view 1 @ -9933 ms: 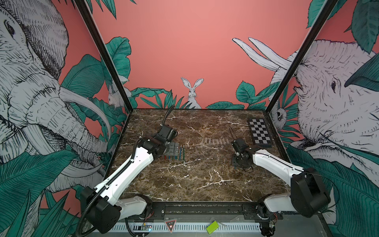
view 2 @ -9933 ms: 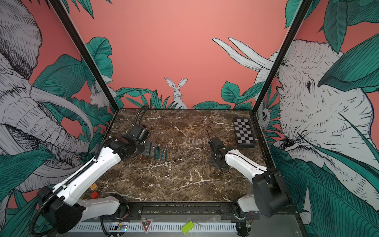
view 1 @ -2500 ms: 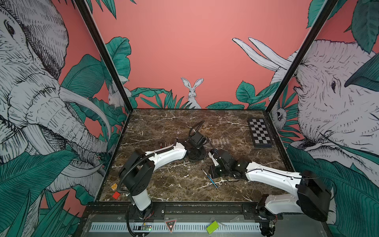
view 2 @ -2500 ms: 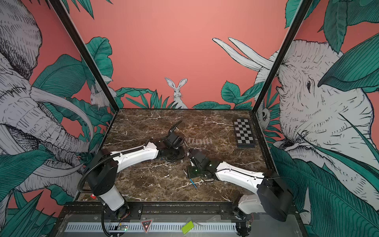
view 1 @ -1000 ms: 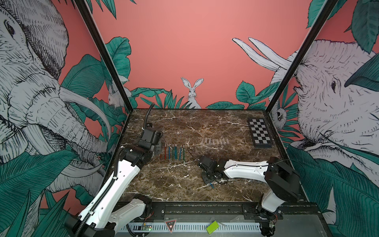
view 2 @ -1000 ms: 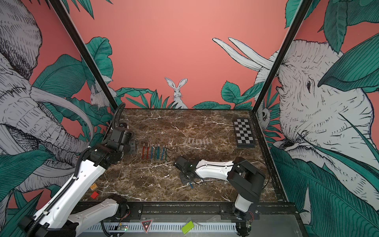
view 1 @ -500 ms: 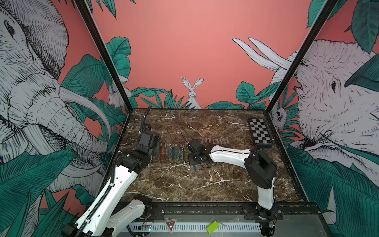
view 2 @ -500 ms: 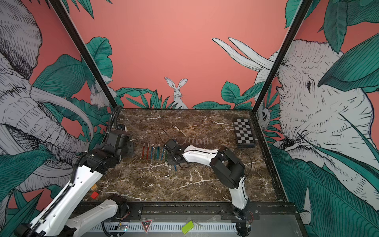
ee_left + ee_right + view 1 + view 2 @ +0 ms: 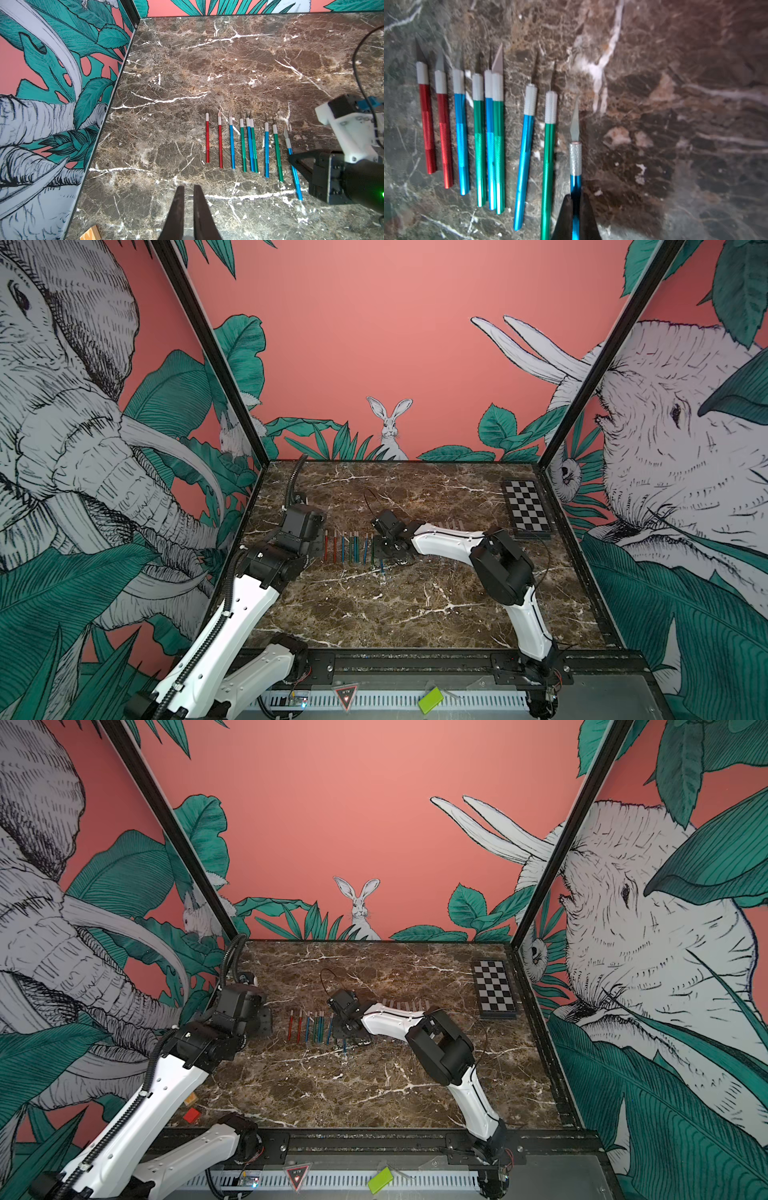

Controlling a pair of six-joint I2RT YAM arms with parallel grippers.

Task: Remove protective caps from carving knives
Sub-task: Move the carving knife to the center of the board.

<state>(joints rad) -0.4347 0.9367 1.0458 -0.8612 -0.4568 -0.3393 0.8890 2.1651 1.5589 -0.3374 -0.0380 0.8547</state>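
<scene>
Blue knife between right fingers, wrist view; caps, both top views only

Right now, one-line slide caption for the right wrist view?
Close-up: blue carving knife pinched in the right fingers, blade bare, beside eight uncapped knives on the marble table.

Robot lab cell: mural walls, calib checkerboard.

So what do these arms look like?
Left arm and right arm: white shells between chunky black joints. A ribbed black hose follows the left; a thin black wire loops off the right. Left gripper and right gripper: two dark tapering fingers each.
</scene>
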